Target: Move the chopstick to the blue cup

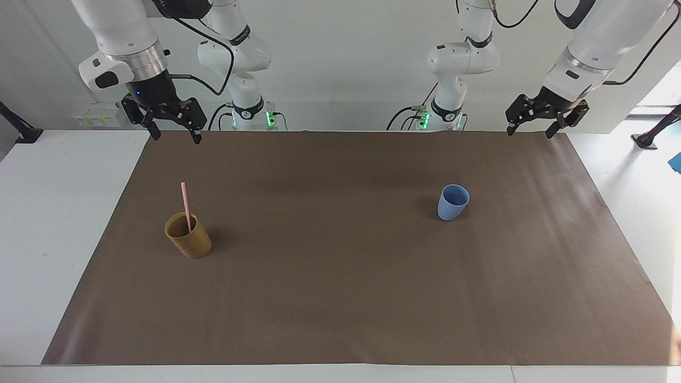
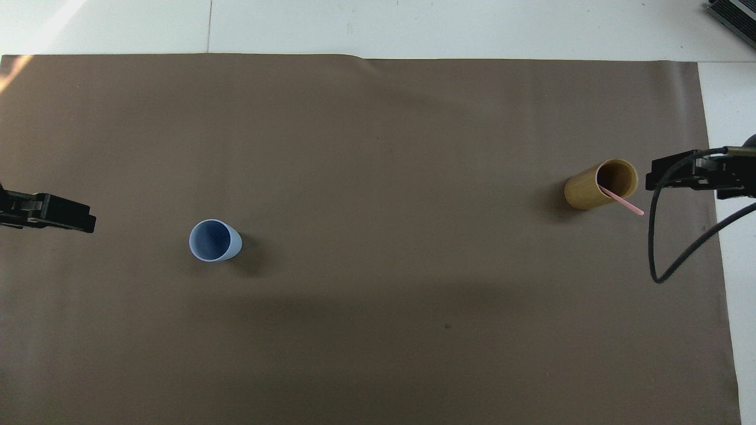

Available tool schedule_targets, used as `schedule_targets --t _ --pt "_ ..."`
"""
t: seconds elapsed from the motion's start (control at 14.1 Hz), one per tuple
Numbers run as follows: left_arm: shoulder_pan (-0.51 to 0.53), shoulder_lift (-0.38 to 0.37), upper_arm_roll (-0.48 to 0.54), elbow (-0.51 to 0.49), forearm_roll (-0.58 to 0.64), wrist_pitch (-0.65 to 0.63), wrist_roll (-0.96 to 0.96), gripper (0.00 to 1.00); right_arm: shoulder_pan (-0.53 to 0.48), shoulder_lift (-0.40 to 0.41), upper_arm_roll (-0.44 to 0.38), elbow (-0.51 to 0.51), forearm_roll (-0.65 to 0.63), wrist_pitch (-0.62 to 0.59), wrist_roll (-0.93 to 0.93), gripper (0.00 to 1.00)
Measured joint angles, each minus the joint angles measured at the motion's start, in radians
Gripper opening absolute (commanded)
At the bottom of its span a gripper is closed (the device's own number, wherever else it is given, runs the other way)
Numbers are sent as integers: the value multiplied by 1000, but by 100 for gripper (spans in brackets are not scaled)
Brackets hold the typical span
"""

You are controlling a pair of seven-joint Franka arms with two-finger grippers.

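A thin pale-pink chopstick (image 1: 185,205) (image 2: 625,202) stands upright in a tan-brown cup (image 1: 188,236) (image 2: 598,184) toward the right arm's end of the table. The light-blue cup (image 1: 453,202) (image 2: 214,240) stands upright with nothing in it toward the left arm's end. My right gripper (image 1: 171,131) (image 2: 655,176) hangs open high over the middle of the mat's edge at the right arm's end, by the tan cup, holding nothing. My left gripper (image 1: 532,130) (image 2: 88,219) hangs open over the middle of the mat's side at the left arm's end, holding nothing.
A large brown mat (image 1: 351,298) (image 2: 378,354) covers the white table (image 1: 48,223). A black cable (image 2: 667,260) loops down from the right arm. A dark device (image 2: 735,15) sits at the table's corner farthest from the robots.
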Motion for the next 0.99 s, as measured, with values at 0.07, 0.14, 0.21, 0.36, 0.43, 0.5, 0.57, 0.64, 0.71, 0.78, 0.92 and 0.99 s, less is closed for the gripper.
schedule_targets --t 0.07,0.14,0.21,0.36,0.43,0.5,0.57,0.64,0.71,0.78,0.92,0.99 --pt "0 0 0 0 0 0 0 100 0 0 0 0 0 0 0 100" --pt "0 0 0 0 0 0 0 100 0 0 0 0 0 0 0 100" --pt "1 0 0 0 0 0 1 100 0 0 0 0 0 0 0 100" --pt "1 0 0 0 0 0 1 100 0 0 0 0 0 0 0 100" --pt "1 -1 0 0 0 0 1 100 0 0 0 0 0 0 0 100" --pt "1 -1 0 0 0 0 1 100 0 0 0 0 0 0 0 100" --pt "1 -1 0 -1 0 0 1 100 0 0 0 0 0 0 0 100" --pt "1 -1 0 -3 0 0 1 100 0 0 0 0 0 0 0 100" --pt "1 -1 0 -5 0 0 1 100 0 0 0 0 0 0 0 100" --pt "1 -1 0 -10 0 0 1 100 0 0 0 0 0 0 0 100" --pt "1 -2 -2 -31 0 2 1 100 0 0 0 0 0 0 0 100" --pt "1 -2 -3 -44 0 5 1 100 0 0 0 0 0 0 0 100"
